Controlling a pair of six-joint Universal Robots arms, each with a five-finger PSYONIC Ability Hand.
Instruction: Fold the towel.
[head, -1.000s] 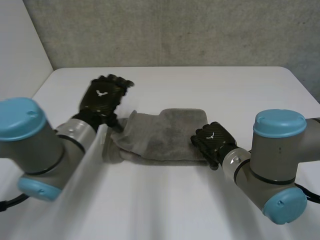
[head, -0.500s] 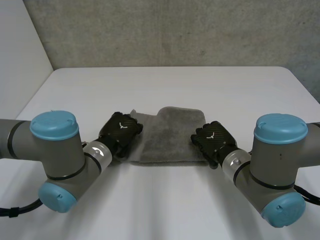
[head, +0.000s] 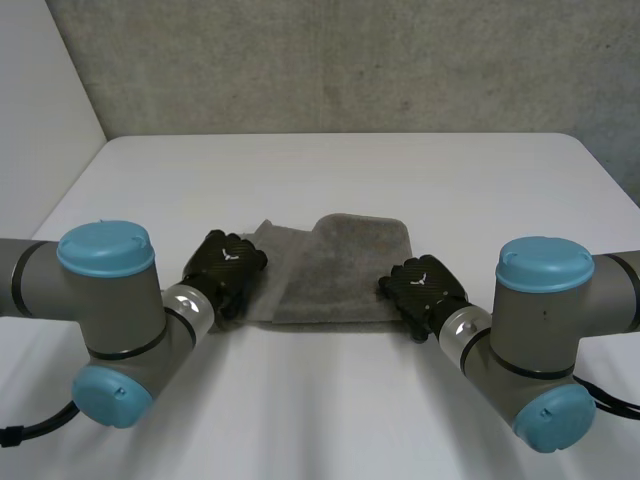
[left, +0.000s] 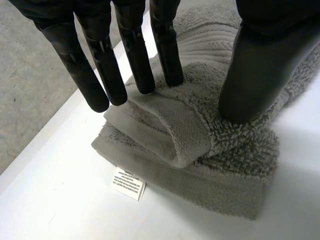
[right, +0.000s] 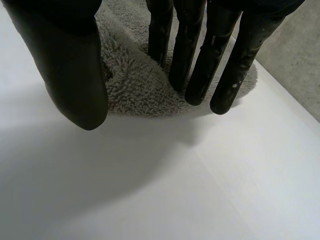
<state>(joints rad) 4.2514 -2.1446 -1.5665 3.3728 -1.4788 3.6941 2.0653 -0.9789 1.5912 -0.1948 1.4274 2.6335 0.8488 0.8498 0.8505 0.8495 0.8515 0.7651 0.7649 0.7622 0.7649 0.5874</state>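
left hand (head: 228, 268) on towel (head: 345, 265) at its 9 o'clock edge, fingers straight, tips and thumb pressing the folded-over flap, slid back a bit vs half a sec ago | white tag (left: 128, 183) poking out under the fold, print too tiny to read | towel sits mid-table (head: 330, 170) | right hand (head: 425, 285) at its 4 o'clock corner, straight fingertips on the edge, thumb off it

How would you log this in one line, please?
towel folded on table; left hand open, pressing left end; right hand open at right corner
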